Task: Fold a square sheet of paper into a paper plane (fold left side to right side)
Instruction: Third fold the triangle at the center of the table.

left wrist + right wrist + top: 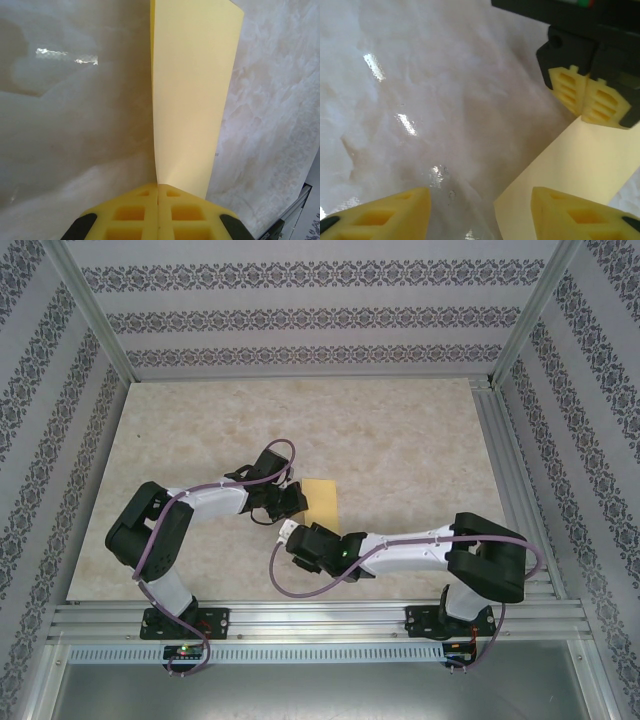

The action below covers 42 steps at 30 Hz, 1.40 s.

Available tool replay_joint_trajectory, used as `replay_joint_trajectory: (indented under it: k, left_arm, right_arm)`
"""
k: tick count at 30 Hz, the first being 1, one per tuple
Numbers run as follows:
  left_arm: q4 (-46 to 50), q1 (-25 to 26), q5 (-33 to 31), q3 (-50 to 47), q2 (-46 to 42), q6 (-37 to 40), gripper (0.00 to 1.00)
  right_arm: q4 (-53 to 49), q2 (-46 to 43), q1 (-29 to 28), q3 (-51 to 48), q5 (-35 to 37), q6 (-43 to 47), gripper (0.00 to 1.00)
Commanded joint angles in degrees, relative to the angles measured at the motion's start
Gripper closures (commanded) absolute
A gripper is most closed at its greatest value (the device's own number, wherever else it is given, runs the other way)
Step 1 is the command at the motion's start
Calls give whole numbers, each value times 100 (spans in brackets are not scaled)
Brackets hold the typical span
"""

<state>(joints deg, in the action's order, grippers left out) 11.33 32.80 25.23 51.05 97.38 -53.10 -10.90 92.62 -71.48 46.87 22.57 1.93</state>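
Observation:
The square sheet of paper (323,502) is pale yellow and sits mid-table, looking like a narrow upright strip from above. My left gripper (291,502) is at its left edge. In the left wrist view the yellow jaws are pressed together on the paper's near edge (158,186), and the sheet (192,100) stretches away from them. My right gripper (291,536) hovers just in front of the paper, open. Its fingers (385,215) stand wide apart with a corner of the sheet (585,160) lying below the gap. The left gripper's fingertips (587,100) pinch the far edge there.
The marble-patterned tabletop (400,440) is bare around the paper. Patterned walls and aluminium frame posts (530,310) enclose it. A metal rail (320,620) runs along the near edge by the arm bases.

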Motion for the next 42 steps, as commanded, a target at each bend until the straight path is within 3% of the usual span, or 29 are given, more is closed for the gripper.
replay_joint_trajectory:
  k: [1, 10, 15, 19, 25, 28, 31, 36, 42]
  left_arm:
    - [-105, 83, 63, 28, -70, -69, 92]
    - [-103, 78, 100, 63, 0, -16, 92]
    - [31, 70, 93, 119, -50, 98, 87]
    - [638, -41, -171, 221, -288, 448, 64]
    - [1102, -421, -59, 278, -656, 844, 46]
    - [1270, -553, -46, 470, -666, 1001, 46]
    - [1242, -575, 11, 735, -497, 1105, 52]
    - [958, -464, 578, 1321, 339, 1338, 68]
    - [994, -203, 773, 2079, 1240, 1515, 76]
  right_arm:
    - [-22, 90, 91, 130, 61, 59, 51]
    - [-176, -115, 205, 128, -233, 119, 100]
    - [-142, -234, 336, 109, -571, 72, 100]
    - [-130, -344, 466, 85, -926, 27, 100]
    - [-87, -356, 627, 48, -1269, -18, 100]
    - [-71, -353, 667, 38, -1354, -43, 100]
    - [-68, -328, 683, 32, -1389, -71, 100]
    - [-36, -306, 718, 11, -1456, -129, 100]
    - [-42, -306, 758, -17, -1465, -192, 100]
